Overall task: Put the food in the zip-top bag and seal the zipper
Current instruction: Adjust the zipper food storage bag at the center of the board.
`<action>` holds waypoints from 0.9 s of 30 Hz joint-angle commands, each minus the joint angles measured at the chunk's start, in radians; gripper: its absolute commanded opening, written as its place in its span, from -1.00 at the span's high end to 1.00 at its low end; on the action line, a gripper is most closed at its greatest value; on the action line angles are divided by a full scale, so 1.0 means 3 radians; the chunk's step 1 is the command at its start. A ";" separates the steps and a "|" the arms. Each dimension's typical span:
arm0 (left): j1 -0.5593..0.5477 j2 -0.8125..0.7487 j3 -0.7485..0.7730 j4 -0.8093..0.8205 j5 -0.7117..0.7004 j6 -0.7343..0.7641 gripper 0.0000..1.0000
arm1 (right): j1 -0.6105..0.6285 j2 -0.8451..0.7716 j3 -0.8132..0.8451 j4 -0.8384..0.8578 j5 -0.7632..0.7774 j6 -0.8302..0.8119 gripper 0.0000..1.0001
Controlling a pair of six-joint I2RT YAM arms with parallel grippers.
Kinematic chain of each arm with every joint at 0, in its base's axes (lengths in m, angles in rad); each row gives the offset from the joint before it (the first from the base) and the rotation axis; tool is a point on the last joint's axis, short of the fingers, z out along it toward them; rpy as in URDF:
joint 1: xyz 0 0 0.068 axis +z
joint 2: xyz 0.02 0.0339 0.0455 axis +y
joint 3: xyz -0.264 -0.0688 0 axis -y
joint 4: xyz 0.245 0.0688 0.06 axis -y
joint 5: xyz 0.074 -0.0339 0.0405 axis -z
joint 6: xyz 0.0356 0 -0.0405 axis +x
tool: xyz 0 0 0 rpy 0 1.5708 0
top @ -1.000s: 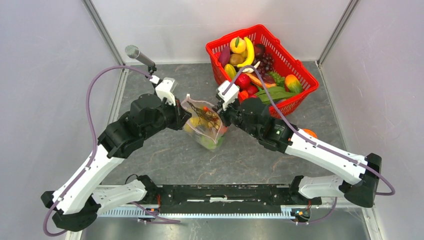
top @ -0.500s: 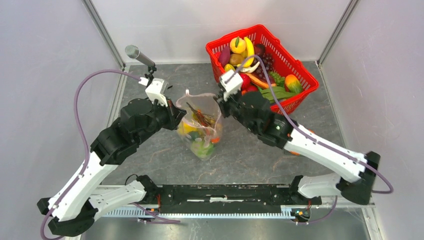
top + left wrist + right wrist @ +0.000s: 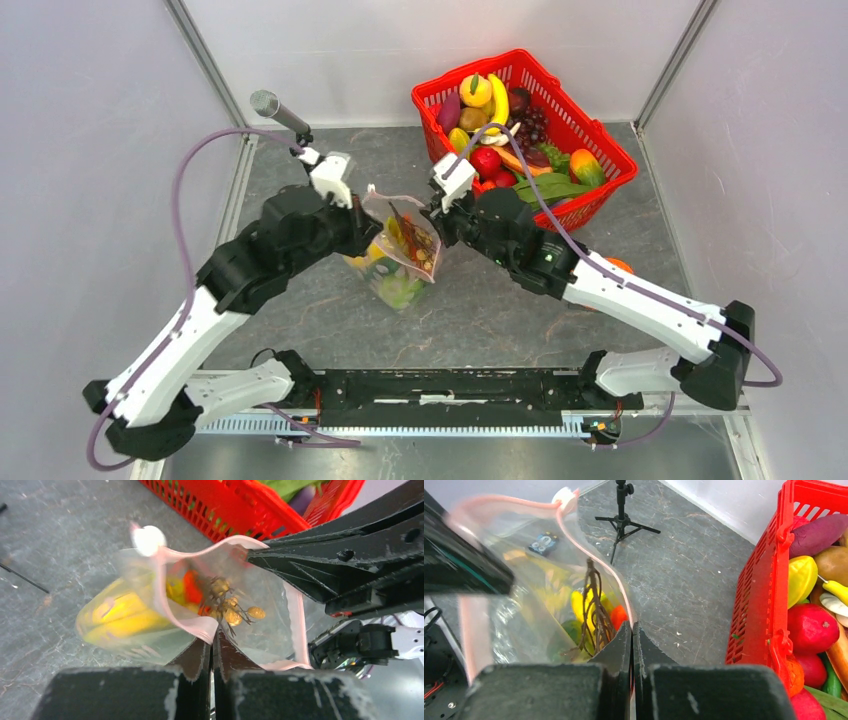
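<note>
Grey stone bench (image 3: 480,310) with white walls on three sides. Hard to see: most of the food inside the zip-top bag (image 3: 405,262), blurred behind shiny plastic and all mixed up, so no sure count. Easy to pick out: only a yellow banana bunch (image 3: 117,617), an orange-red bit (image 3: 191,586), something green (image 3: 400,291) low down, and a brown twiggy bunch (image 3: 227,607) with little round knobs. Mostly hidden too: an orange thing (image 3: 619,266) behind the right arm. Cannot tell if the bag's bottom touches the bench. One bag, in the middle, mouth up and gaping, between two arms. Left gripper (image 3: 212,647) squeezed fully shut, pinching one side of the pink zipper (image 3: 172,597). Right gripper (image 3: 632,640) squeezed shut as well, pinching the other side of that pink strip. One white round tab (image 3: 147,538) at one end of the zipper. Zipper not pressed together. One red basket (image 3: 605,195) at the far right, piled with more toy fruit and vegetables, too heaped to count and partly cut off in both wrist views. One small black stand (image 3: 623,511) at the far left.
</note>
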 commanded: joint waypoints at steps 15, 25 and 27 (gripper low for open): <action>0.0000 0.0090 0.0083 0.0031 -0.0255 0.0141 0.89 | -0.0119 -0.0181 -0.0278 0.0640 -0.0353 0.0205 0.87; 0.0000 0.0021 -0.0130 0.0404 0.0017 0.0032 0.90 | -0.0138 -0.0144 -0.0102 0.0338 -0.0118 0.0062 0.42; 0.0000 0.0044 -0.0146 0.0417 0.0032 0.0032 0.91 | -0.0147 -0.0137 0.0007 0.0232 -0.0142 0.0015 0.10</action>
